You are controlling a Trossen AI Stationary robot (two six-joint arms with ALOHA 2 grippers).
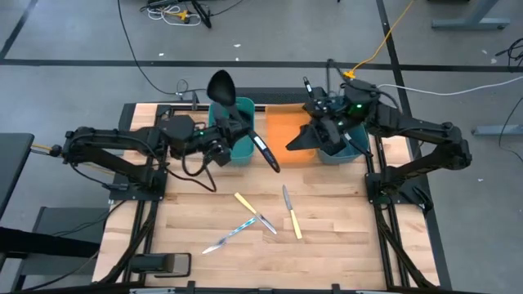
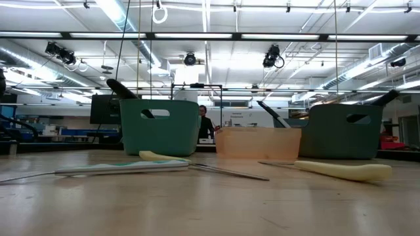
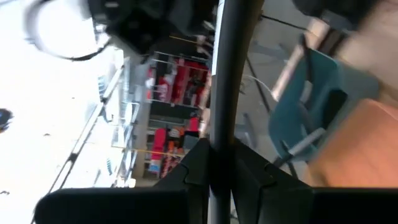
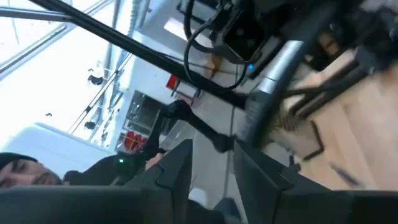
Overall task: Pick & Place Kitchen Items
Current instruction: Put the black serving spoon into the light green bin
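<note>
A black ladle (image 1: 221, 86) is held up over the left teal bin (image 1: 242, 152), with my left gripper (image 1: 239, 131) shut on its handle. The bowl points toward the table's far edge and the handle's free end (image 1: 270, 157) slants toward the orange tray (image 1: 282, 122). My right gripper (image 1: 298, 140) hovers level over the tray beside the right teal bin (image 1: 347, 151), its fingers apart (image 4: 212, 149). A thin dark thing (image 4: 199, 127) lies just beyond its tips; I cannot tell whether they touch it. Several knives lie on the table. My left gripper pinches the ladle's black handle (image 3: 224, 112) between its two fingers, somewhere along the middle of its length. The fingers come level from the table's left and lie across the handle. The ladle is lifted clear of the bin and the table.
Knives with pale yellow handles (image 1: 245, 202) (image 1: 292, 219) and a light-blue one (image 1: 237, 233) lie on the near middle of the wooden table (image 1: 188, 212). Black utensils stick out of both bins (image 2: 121, 88) (image 2: 387, 98). A person stands in the room behind (image 2: 205, 124).
</note>
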